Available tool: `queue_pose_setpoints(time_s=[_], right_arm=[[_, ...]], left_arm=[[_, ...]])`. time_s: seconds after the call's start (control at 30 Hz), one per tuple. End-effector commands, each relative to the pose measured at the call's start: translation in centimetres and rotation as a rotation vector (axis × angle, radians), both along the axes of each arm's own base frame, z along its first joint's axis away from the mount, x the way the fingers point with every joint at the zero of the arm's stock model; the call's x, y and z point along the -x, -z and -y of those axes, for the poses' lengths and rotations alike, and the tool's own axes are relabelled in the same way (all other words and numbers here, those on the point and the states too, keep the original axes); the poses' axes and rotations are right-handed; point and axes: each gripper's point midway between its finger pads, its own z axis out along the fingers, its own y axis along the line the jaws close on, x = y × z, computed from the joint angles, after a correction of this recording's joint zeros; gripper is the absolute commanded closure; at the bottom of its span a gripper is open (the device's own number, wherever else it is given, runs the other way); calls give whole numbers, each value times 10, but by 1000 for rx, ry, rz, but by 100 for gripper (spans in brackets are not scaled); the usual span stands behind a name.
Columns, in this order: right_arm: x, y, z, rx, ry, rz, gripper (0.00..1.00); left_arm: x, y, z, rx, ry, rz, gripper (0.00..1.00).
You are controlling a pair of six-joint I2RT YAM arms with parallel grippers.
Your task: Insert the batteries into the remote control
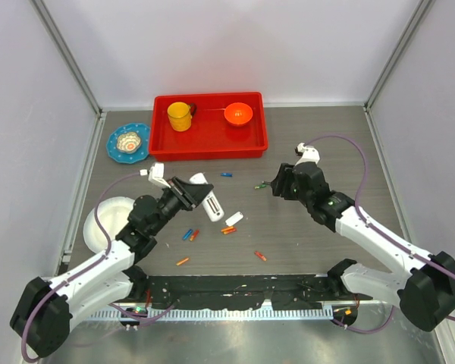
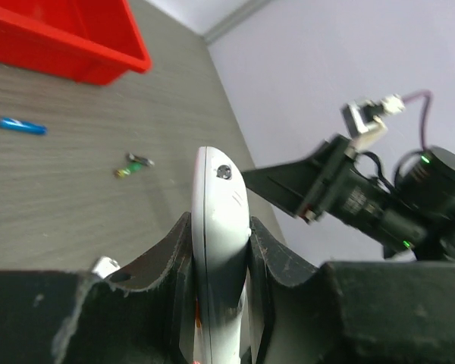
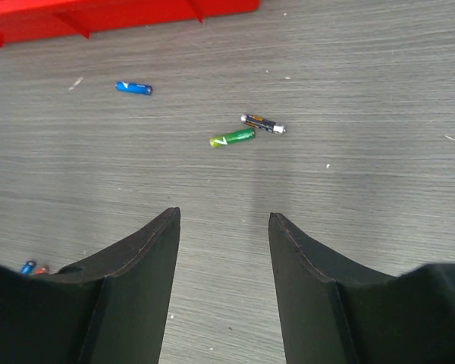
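My left gripper [image 1: 191, 192] is shut on the white remote control [image 1: 210, 201] and holds it above the table; in the left wrist view the remote [image 2: 221, 199] stands edge-on between the jaws of that gripper [image 2: 218, 231]. My right gripper [image 1: 276, 183] is open and empty, well above the table, short of a green battery [image 3: 232, 138] and a black one [image 3: 263, 123]. Its jaws [image 3: 224, 218] are about half open. A blue battery [image 1: 226, 174] lies near the tray. Several orange, red and blue batteries [image 1: 228, 229] lie mid-table. The small white cover piece [image 1: 234, 218] lies beside them.
A red tray [image 1: 209, 145] at the back holds a yellow cup [image 1: 180, 116] and an orange bowl [image 1: 238, 114]. A blue plate [image 1: 128, 142] sits to its left. A white round plate [image 1: 106, 220] lies at the left edge. Grey walls enclose the table.
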Motion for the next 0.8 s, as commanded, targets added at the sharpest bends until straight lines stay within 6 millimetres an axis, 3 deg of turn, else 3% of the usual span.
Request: queue_pose_setpoints(time_s=[0.0, 0.13, 0.27, 0.3, 0.5, 0.77], right_arm=[[-5, 1, 5, 62, 1, 6, 45], [-10, 8, 15, 81, 66, 27, 44], [-17, 18, 28, 120, 137, 41, 46], [-19, 16, 23, 101, 123, 54, 46], [-17, 23, 4, 50, 56, 11, 48], [-8, 35, -17, 26, -56, -45, 47]], left_arm=[[40, -23, 18, 124, 243, 29, 100], [46, 5, 16, 96, 249, -42, 100], [57, 1, 12, 147, 267, 11, 100], [62, -9, 11, 172, 279, 57, 100], [83, -18, 8, 227, 352, 144, 100], [83, -18, -1, 227, 302, 147, 100]])
